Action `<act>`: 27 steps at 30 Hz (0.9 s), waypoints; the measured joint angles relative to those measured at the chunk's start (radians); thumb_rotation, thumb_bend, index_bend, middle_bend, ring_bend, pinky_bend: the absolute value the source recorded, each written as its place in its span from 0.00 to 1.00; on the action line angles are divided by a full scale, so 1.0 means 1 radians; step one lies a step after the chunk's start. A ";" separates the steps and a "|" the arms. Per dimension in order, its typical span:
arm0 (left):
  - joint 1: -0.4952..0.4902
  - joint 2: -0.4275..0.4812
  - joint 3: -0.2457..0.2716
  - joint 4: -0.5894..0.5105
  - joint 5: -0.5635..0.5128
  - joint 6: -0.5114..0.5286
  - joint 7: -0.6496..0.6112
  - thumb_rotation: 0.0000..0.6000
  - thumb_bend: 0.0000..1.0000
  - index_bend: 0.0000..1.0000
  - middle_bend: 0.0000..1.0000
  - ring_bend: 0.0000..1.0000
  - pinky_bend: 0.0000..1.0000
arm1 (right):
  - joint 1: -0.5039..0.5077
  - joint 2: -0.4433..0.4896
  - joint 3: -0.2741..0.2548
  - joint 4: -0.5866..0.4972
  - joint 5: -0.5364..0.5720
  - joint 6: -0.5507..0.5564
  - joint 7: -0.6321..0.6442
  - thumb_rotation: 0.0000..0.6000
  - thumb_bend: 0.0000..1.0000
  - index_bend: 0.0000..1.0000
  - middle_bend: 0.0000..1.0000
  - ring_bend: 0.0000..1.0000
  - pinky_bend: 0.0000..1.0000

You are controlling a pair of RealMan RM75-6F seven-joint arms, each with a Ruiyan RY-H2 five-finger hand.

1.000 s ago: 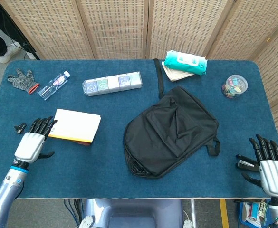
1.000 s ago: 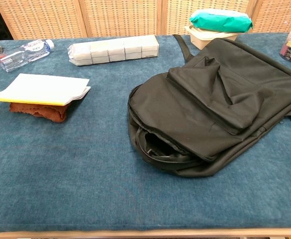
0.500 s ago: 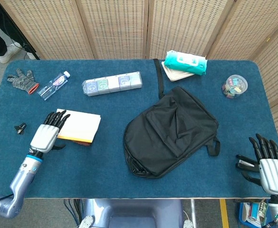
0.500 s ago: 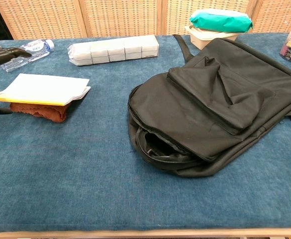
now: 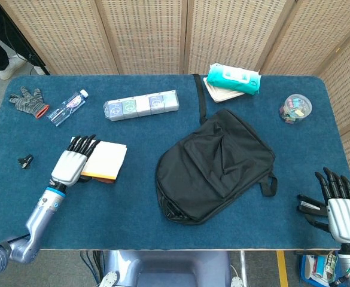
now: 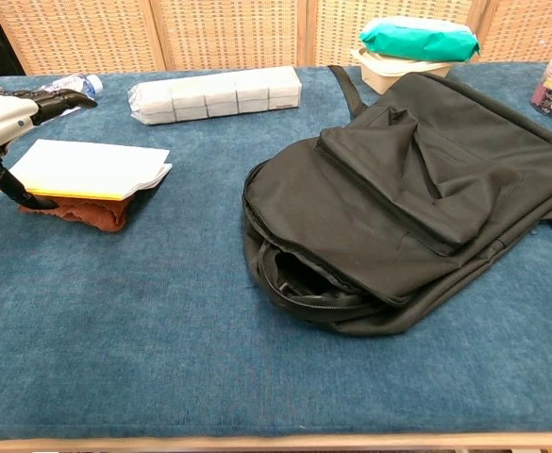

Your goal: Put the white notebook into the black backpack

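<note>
White notebook (image 5: 106, 159) at centre left, now partly covered by the left hand (image 5: 73, 165), fingers spread and nothing gripped yet, which has slid in from the left; right hand (image 5: 341, 206) idle, empty; backpack (image 5: 213, 164) awaits.

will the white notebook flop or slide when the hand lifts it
The white notebook looks thin and its cover corner already curls, so it will probably sag. It rests propped on a brown object, not flat, so it may slip off as the left hand grips.
</note>
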 measured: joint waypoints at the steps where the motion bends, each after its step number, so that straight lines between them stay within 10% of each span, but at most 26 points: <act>1: -0.003 -0.002 0.000 0.001 -0.005 -0.004 0.001 1.00 0.26 0.00 0.00 0.00 0.00 | 0.000 0.000 0.000 0.000 0.000 0.000 0.001 1.00 0.00 0.00 0.00 0.00 0.00; 12: -0.013 -0.010 0.004 0.013 -0.035 -0.017 0.032 1.00 0.41 0.00 0.00 0.00 0.00 | 0.001 0.002 0.001 0.000 0.006 -0.003 0.003 1.00 0.00 0.00 0.00 0.00 0.00; 17: -0.019 -0.013 0.008 0.013 -0.062 -0.039 0.068 1.00 0.41 0.02 0.00 0.00 0.18 | 0.001 0.003 0.001 -0.001 0.005 0.000 0.007 1.00 0.00 0.00 0.00 0.00 0.00; 27: -0.026 -0.045 0.012 0.052 -0.059 -0.019 0.076 1.00 0.46 0.49 0.35 0.35 0.51 | 0.002 0.004 -0.003 -0.004 -0.007 0.002 0.007 1.00 0.00 0.00 0.00 0.00 0.00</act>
